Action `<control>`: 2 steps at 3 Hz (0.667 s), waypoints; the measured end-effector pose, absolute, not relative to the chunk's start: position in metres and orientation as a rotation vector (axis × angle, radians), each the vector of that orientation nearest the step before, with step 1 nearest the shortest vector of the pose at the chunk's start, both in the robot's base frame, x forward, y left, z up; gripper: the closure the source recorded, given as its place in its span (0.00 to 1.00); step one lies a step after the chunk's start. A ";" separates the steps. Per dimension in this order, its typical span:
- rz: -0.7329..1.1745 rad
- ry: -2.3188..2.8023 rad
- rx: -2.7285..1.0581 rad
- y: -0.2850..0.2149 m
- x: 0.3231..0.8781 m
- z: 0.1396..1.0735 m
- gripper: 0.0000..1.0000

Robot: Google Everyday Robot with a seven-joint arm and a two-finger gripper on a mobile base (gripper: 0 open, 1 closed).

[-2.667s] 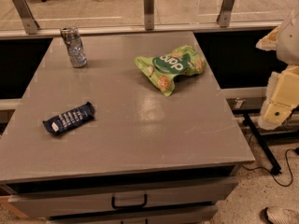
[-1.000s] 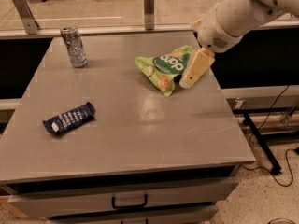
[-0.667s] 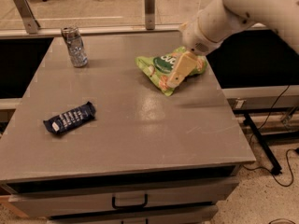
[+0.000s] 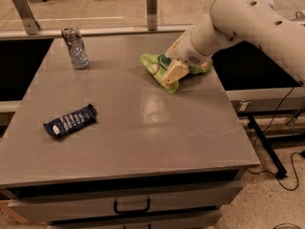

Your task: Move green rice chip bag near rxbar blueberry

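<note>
Rxbar blueberry: 8 o'clock on the table, lying flat.
Silver can: 11 o'clock, upright.
Green rice chip bag: 1 o'clock, well apart from the bar.
Gripper: down on the bag (grip state: cannot tell).

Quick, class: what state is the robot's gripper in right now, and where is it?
Gripper: on the green rice chip bag, far right of the table; open or closed cannot be told.
</note>
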State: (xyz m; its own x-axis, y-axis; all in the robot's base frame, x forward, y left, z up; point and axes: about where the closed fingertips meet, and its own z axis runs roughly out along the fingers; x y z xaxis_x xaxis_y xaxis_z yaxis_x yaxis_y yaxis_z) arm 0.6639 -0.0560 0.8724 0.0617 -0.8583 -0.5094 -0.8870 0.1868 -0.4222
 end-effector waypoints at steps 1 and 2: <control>0.061 1.731 -1.672 -0.050 0.666 0.865 0.63; 0.052 1.692 -1.700 -0.042 0.667 0.865 0.87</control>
